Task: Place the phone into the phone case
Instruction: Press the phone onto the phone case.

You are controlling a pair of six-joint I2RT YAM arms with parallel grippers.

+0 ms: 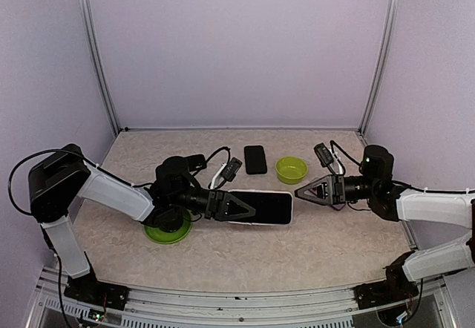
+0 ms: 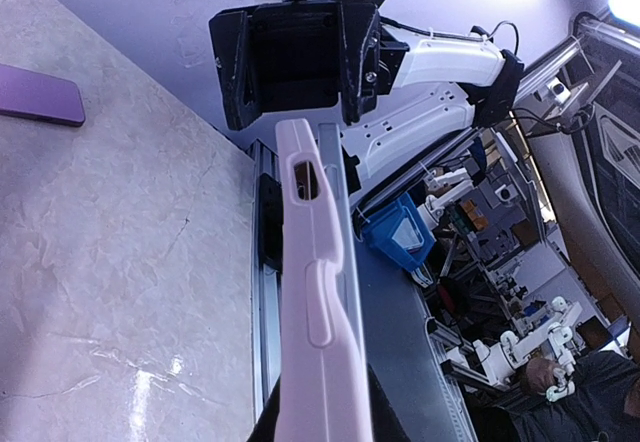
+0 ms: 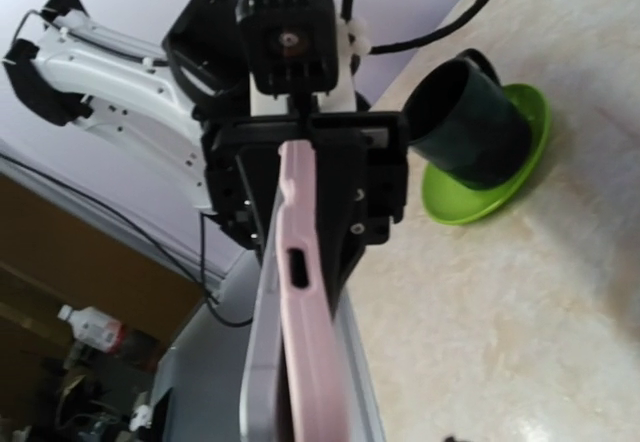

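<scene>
Phone [image 1: 263, 207] is lying screen-up over the middle of the worktop [image 1: 319, 246], held well clear of it, with the pink phone case [image 3: 300, 292] backing it. Edge-on in both wrist views, a silvery rim is showing beside the pink wall, so I am judging that the phone is not yet seated fully along that side.

At its 9 o'clock end the left gripper [image 1: 243, 208] is clamping the case and phone together, jaws nearly closed across the thin stack. At the 3 o'clock end the right gripper [image 1: 303, 192] is standing about half spread, its jaws wider than the stack and gripping nothing. Whether a tip is brushing the end I cannot tell.

Handling looks mixed. The phone is probably stiff, fairly heavy for its size, and slippery and breakable across the glass. The case is likely light and pliable, so its lip should flex over the corners. Taking hold across the short ends or long edges seems safest, pressing on the case rim rather than the screen.

Further out, a dark slab [image 1: 255, 159] is lying at 12 o'clock and a green bowl [image 1: 282, 172] at 1 o'clock. A green plate [image 1: 159, 237] is carrying a dark cup [image 3: 470, 122] at about 8 o'clock.
</scene>
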